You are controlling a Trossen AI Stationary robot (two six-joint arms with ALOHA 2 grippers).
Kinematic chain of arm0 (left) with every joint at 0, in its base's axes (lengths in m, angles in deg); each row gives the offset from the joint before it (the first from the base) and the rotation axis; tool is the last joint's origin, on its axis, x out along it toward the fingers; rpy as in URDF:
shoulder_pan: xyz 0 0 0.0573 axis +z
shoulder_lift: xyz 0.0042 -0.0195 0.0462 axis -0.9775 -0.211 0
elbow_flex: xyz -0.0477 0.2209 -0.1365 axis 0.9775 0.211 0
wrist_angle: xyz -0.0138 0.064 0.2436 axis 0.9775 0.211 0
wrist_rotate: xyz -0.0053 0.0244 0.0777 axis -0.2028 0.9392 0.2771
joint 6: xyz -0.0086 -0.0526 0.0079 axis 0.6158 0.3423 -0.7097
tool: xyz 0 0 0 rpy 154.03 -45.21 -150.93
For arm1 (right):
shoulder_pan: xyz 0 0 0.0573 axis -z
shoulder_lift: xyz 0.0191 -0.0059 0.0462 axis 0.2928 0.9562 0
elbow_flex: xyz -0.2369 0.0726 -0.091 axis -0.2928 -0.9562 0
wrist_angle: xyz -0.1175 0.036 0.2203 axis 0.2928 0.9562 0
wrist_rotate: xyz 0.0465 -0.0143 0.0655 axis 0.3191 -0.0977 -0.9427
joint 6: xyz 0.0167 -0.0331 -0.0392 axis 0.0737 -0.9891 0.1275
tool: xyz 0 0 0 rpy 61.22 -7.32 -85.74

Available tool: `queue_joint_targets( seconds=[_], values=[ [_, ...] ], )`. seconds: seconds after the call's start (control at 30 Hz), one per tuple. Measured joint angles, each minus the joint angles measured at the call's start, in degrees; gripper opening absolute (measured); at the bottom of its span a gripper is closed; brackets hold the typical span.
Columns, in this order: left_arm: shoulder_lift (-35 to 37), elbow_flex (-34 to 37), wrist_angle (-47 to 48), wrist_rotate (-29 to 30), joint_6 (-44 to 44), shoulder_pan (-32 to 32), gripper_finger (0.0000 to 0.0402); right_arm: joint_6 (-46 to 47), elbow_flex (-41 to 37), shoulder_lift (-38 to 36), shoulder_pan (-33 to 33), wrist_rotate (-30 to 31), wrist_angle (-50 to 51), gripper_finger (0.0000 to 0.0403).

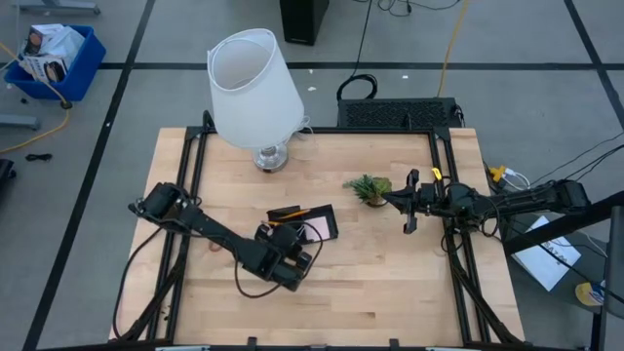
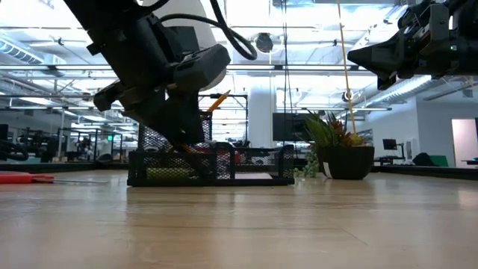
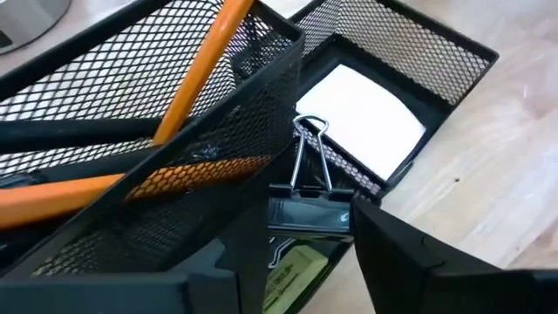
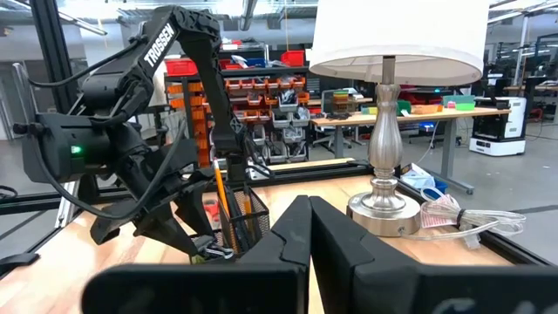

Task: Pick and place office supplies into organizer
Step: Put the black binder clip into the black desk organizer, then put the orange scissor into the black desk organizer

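Left fingers (image 3: 366, 262) grasping binder clip (image 3: 309, 187) over organizer (image 3: 418, 61); right fingers (image 4: 309, 240) clenched.

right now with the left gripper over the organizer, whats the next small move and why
Probably lower slightly and open: the left gripper holds a black binder clip right at the organizer wall, above a compartment beside the one with the white pad.

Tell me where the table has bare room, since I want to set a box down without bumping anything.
Widest free patch: the near wood right of the left tool, below the plant. Another lies between the lamp and the plant. It is crowded around the organizer, where the left tool holds a binder clip. The right tool hangs beside the plant.
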Motion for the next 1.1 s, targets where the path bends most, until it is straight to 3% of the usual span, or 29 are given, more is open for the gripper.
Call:
queue_joint_targets(
  seconds=[0.13,0.5,0.67,0.83,0.97,1.1],
  values=[
    [0.00,0.00,1.06,-0.27,-0.95,-0.06,0.0151,0.00,0.00,0.00,0.01,0.00,0.00,0.0000],
    [0.00,0.02,2.14,-0.87,-2.83,0.00,0.0228,-0.01,0.01,0.00,0.02,0.00,0.00,0.0000],
    [0.00,0.02,1.57,-4.98,-1.11,-0.60,0.0233,-0.01,0.02,0.00,0.01,0.00,-0.02,0.0000],
    [0.00,0.02,-1.14,-5.17,-4.92,-4.51,0.0234,0.00,0.01,0.00,0.01,0.00,-0.01,0.0000],
    [-0.02,0.02,-0.88,-2.12,-3.85,-8.92,0.0234,0.00,0.02,0.00,0.02,0.00,-0.01,0.0000],
    [-0.02,0.02,0.63,-3.26,-2.76,-12.76,0.0234,-0.02,0.02,0.00,0.02,0.00,0.00,0.0000]
  ],
)
